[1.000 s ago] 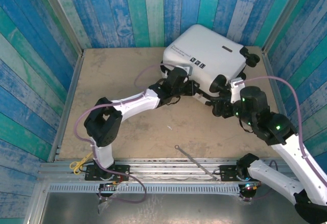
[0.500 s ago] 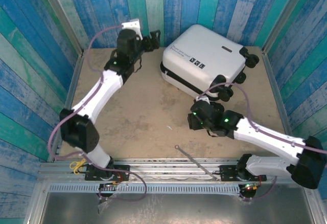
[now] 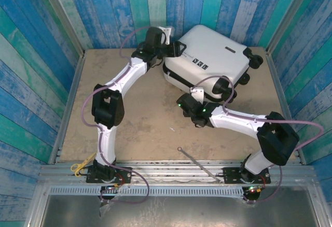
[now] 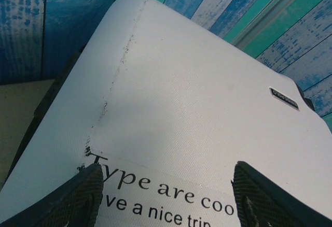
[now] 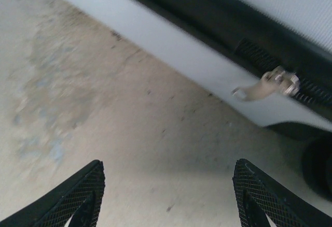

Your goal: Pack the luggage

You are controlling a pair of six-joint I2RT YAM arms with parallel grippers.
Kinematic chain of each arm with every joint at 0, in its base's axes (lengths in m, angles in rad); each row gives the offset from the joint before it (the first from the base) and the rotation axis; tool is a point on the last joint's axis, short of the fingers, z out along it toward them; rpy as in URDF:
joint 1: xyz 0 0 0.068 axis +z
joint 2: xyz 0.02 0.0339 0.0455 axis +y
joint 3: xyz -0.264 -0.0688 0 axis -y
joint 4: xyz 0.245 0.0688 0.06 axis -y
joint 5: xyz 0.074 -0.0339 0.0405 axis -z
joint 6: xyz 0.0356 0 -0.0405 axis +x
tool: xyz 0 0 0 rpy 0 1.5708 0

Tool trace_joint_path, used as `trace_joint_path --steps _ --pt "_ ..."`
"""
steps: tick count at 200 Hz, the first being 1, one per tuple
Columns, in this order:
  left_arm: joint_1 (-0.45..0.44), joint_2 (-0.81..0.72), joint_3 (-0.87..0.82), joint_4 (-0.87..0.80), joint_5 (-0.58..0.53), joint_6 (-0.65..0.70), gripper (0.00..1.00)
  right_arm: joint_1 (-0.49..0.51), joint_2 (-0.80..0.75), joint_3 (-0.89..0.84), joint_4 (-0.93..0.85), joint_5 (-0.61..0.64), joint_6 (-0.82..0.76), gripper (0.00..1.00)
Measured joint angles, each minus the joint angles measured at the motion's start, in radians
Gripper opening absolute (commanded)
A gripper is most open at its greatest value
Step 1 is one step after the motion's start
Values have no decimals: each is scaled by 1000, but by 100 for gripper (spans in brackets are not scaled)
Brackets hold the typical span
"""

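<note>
Currently the large white hard-shell suitcase point(image 3: 207, 56) lies flat and closed. Both arms are at it, the left over its left end and the right beside its near flank.

- Left gripper point(image 4: 166, 201): jaws spread wide, gripping nothing, poised over the lid at the corner furthest from the black wheels point(image 3: 253, 57). The shell stretches away ahead of the fingers.
- Right gripper point(image 5: 168, 196): jaws likewise spread and empty, low over the bare tan tabletop point(image 5: 104, 108). The suitcase's side wall runs across just ahead of it.
- Key relation: the small silver zipper pull point(image 5: 265, 85) hangs on the black zipper band, ahead of the right gripper and off towards its right finger. It is not between the fingers. The right arm is clearly nearer to it.
- Long axis: runs from the left gripper's corner rightward to the wheeled end. The zipper band follows that line.
- Judgement: reaching the pull needs a shift forward and to the right.

Writing: a printed white label point(image 4: 171, 193) under the left gripper reads "…ype are coo…" over "…ve a nice trip". A small dark badge point(image 4: 284, 98) further ahead is too small to read. A dark scuff line point(image 4: 122, 61) runs up the shell.
</note>
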Motion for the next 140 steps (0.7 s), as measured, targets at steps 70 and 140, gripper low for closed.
trace_joint_path --steps 70,140 --pt "1 18 39 -5 29 17 57 -134 -28 -33 76 -60 -44 67" --pt "-36 67 129 -46 15 69 53 -232 -63 -91 107 -115 -94 53"
